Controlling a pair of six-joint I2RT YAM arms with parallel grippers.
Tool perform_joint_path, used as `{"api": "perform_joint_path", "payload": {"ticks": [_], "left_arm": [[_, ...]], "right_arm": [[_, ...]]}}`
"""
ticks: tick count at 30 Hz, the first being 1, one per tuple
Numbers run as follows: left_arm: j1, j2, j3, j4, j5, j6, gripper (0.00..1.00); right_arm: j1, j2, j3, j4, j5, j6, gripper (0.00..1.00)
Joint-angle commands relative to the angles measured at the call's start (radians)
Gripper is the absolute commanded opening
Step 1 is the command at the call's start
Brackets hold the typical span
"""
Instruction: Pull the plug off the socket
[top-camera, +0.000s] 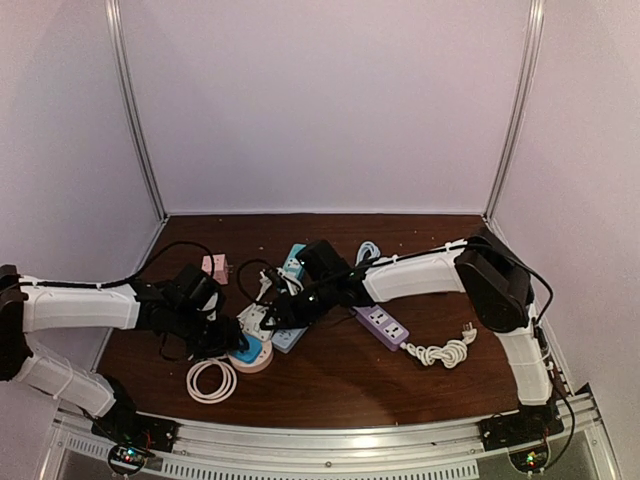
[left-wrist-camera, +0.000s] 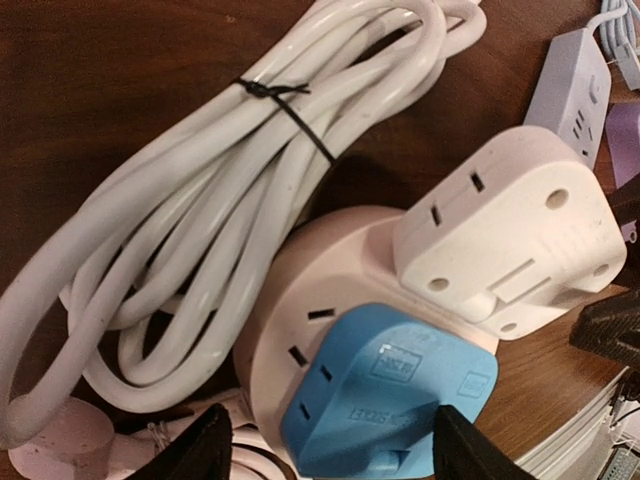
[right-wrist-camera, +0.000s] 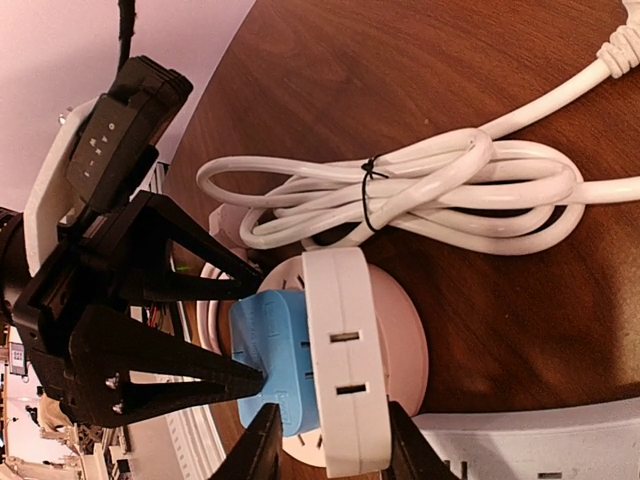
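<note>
Grasp step, pull not yet begun. Round socket (left-wrist-camera: 300, 285) sits near-left of table centre, with the white plug (right-wrist-camera: 345, 380) on its far half and the blue plug (left-wrist-camera: 385, 400) on its near half.

Right gripper (right-wrist-camera: 332, 405) straddles the white plug, fingers close beside it. It is not clamped yet.

Left gripper (left-wrist-camera: 334, 410), fingers wide, rests on the blue plug, likely bracing.

Next move: firm clamp on the white plug, then a straight pull out.

Count: one socket, two plugs.
</note>
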Motion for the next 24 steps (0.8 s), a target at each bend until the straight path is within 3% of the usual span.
{"api": "perform_joint_path", "payload": {"ticks": [1, 14, 24], "left_arm": [[-0.006, 0.052, -0.018, -0.074, -0.075, -0.001, 0.7], [-0.009, 0.09, -0.046, -0.098, -0.096, -0.006, 0.7], [-0.013, 0.084, -0.077, -0.1, -0.105, -0.018, 0.7]], "right_arm": [[0.006, 0.016, -0.014, 0.036, -0.038, 0.004, 0.33], [-0.003, 0.021, -0.023, 0.142, -0.081, 0.111, 0.07], [-0.016, -0.006, -0.036, 0.261, -0.113, 0.191, 0.02]]}}
